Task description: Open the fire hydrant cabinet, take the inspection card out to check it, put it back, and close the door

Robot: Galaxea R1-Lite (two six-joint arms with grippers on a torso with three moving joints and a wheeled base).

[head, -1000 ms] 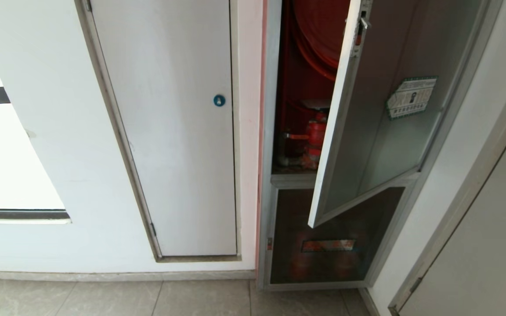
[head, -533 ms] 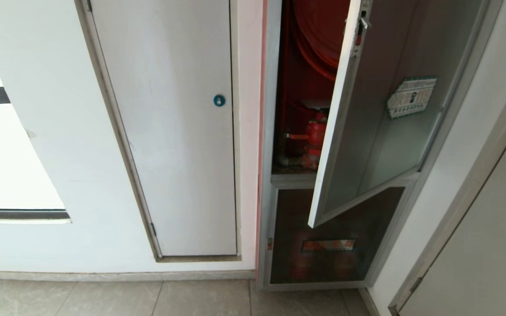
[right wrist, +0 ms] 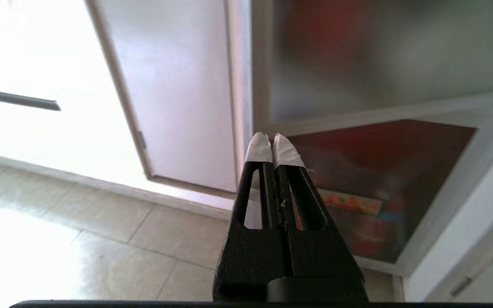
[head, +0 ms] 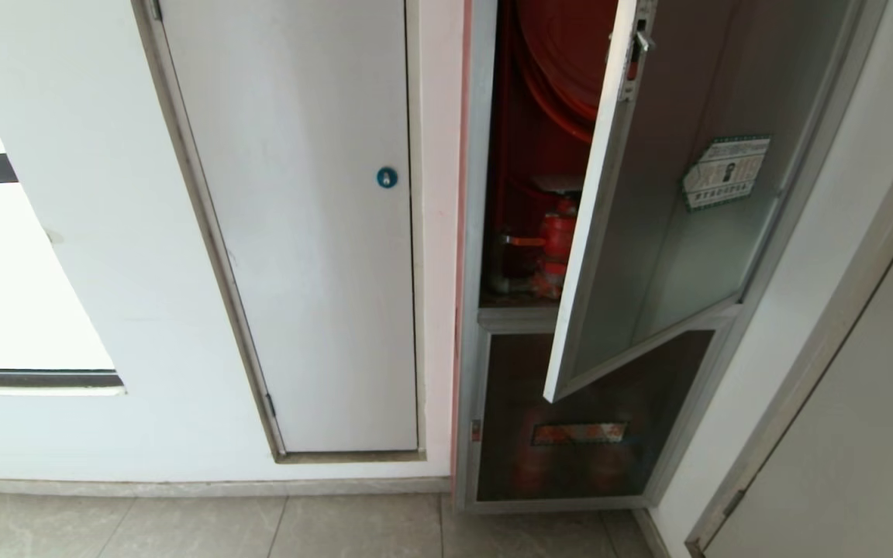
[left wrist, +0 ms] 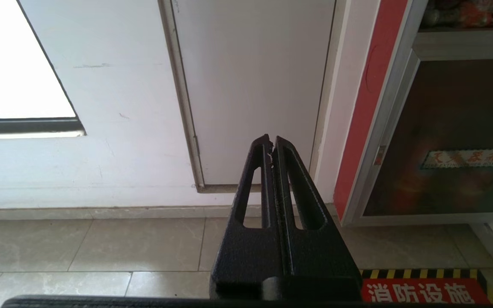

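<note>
The fire hydrant cabinet (head: 471, 232) stands right of centre in the head view, its silver frame around a red interior with a hose reel (head: 563, 54) and a red valve (head: 556, 240). Its glass door (head: 648, 232) hangs ajar, swung out toward me, with a hexagonal sticker (head: 725, 172) on the glass. The inspection card is hidden. Neither arm shows in the head view. My right gripper (right wrist: 272, 140) is shut and empty, its white-taped tips low in front of the door's lower edge (right wrist: 379, 113). My left gripper (left wrist: 271, 143) is shut, parked low facing the white door.
A plain white door (head: 299, 232) with a blue round lock (head: 387, 177) fills the wall left of the cabinet. Below the open door is a lower glass panel (head: 578, 418) with a reddish label. A red floor marking (left wrist: 426, 293) lies before the cabinet. Another door frame (head: 826, 349) stands at the right.
</note>
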